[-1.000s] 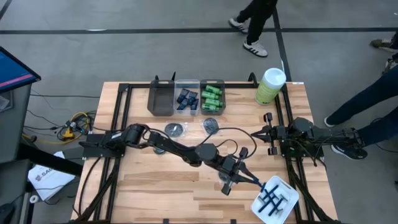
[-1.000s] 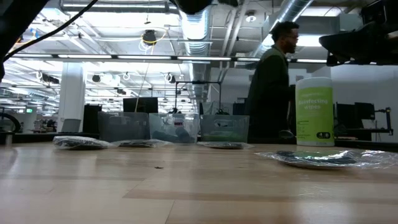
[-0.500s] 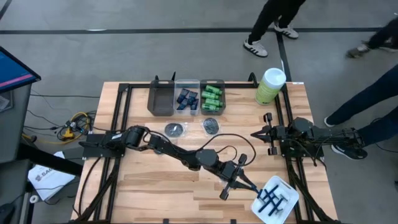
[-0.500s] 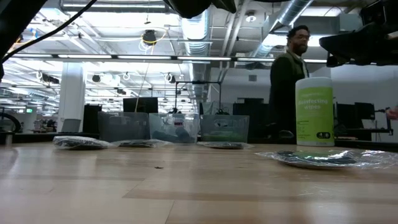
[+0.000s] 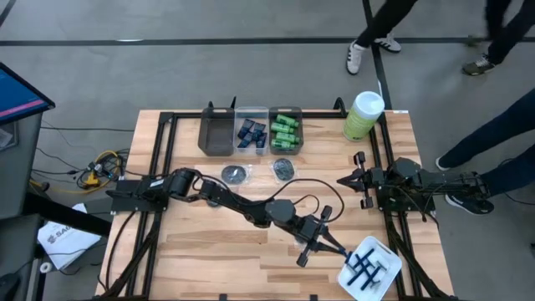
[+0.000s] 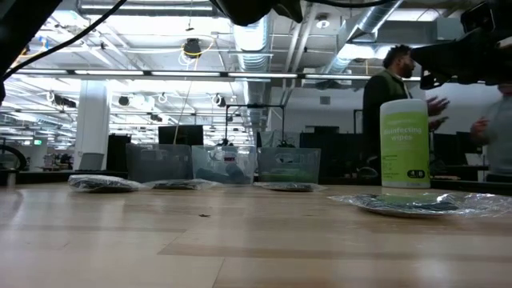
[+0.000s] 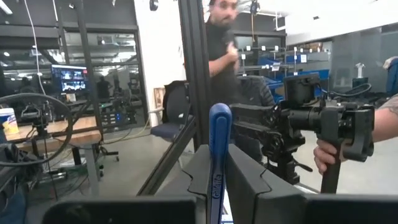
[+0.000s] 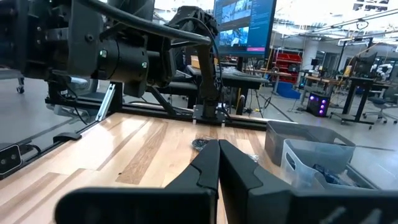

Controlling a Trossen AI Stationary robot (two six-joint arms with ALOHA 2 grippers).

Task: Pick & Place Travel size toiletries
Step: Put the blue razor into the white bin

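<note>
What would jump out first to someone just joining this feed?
The left arm stretches diagonally across the table, its left gripper shut on a thin blue razor just short of the white tray at the near right corner, where other razors already lie. At the far edge, three bins hold navy tubes and green bottles, with the tall green canister to their right. The right gripper waits shut at the right edge.

From table height I see crinkly packets [image 6: 104, 183], three clear bins [image 6: 224, 165], the green wipes canister [image 6: 404, 144], and a person [image 6: 392, 112] behind.
</note>
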